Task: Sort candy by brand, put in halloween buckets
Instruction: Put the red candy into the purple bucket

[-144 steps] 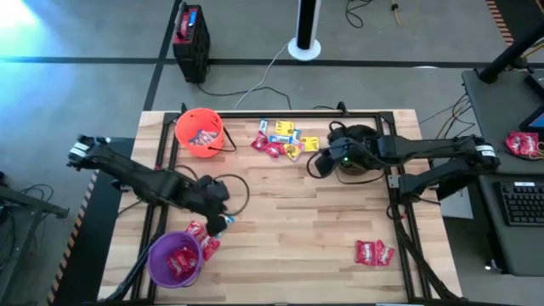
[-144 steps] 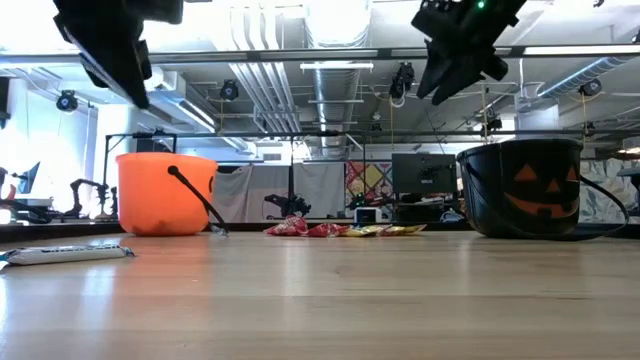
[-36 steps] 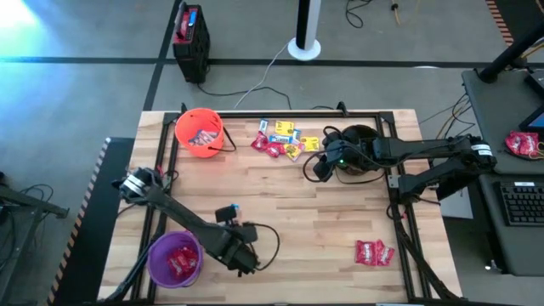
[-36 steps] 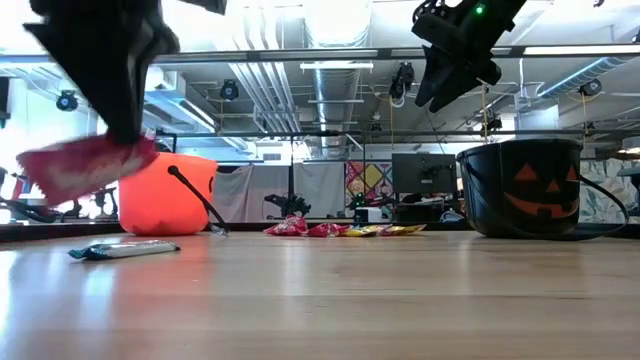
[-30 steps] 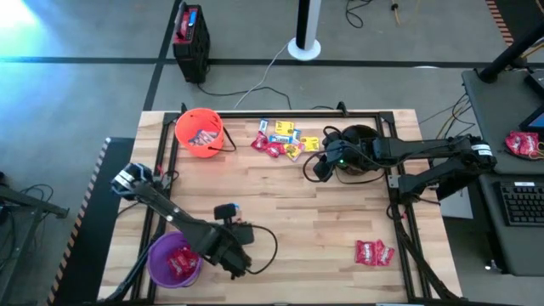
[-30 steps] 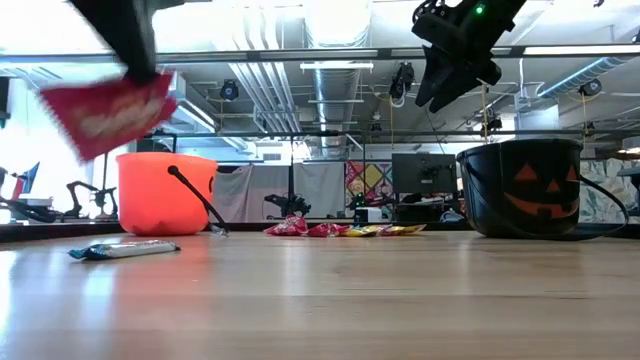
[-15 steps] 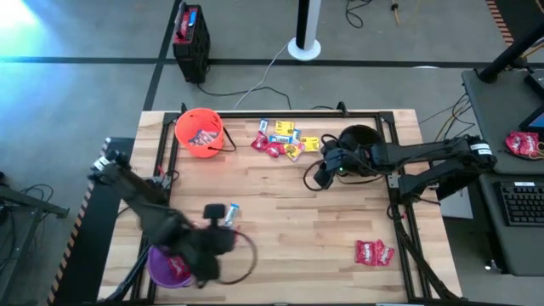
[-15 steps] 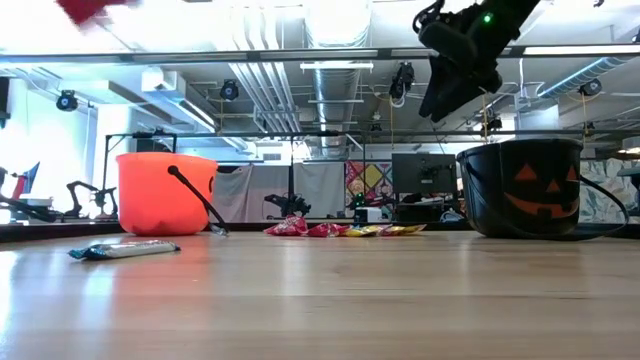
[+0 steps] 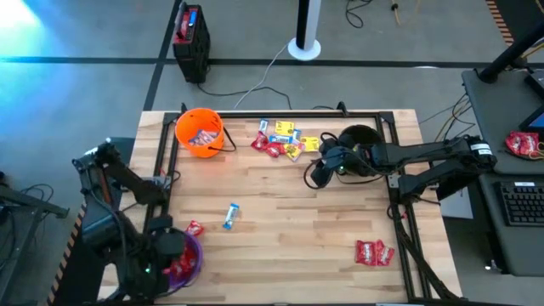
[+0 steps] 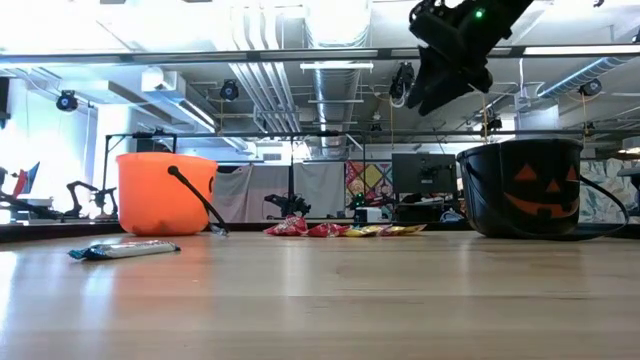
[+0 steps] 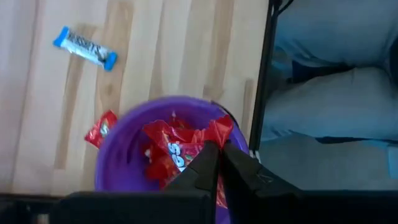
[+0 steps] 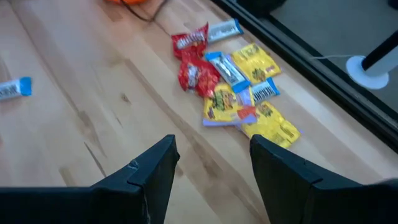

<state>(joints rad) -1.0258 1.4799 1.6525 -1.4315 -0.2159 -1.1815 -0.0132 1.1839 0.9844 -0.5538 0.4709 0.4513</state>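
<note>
My left gripper [image 9: 172,257] [image 11: 217,148] hangs over the translucent purple bucket [image 9: 195,253] [image 11: 115,155] at the table's near left corner, shut on a red packet. More red packets fill that bucket. One red packet [image 9: 195,228] and a blue-and-white packet [image 9: 230,216] [image 10: 125,250] lie flat on the table nearby. My right gripper [image 9: 317,173] [image 12: 211,165] is open, raised above the table beside the black bucket [image 9: 360,136] [image 10: 520,187] and short of the mixed candy pile [image 9: 285,138] [image 12: 233,81]. The orange bucket [image 9: 200,132] stands at the far left with candy inside. My left gripper pinches a red packet by one edge [image 11: 219,129] between its two fingertips, coming from above and pointing down. The packet is lifted clear, over the mouth of the purple bucket and just above the red packets inside it.
Two red packets [image 9: 374,252] lie near the table's near right corner. A black metal frame [image 9: 396,187] runs along the table's edges. A larger red bag [image 9: 525,144] sits on a side desk to the right. The table's middle is bare wood.
My left gripper has carried the red packet up and toward the table's left edge, from right beside the purple bucket to over it, leaving the low view. The blue-and-white packet has shifted a little on the table.
</note>
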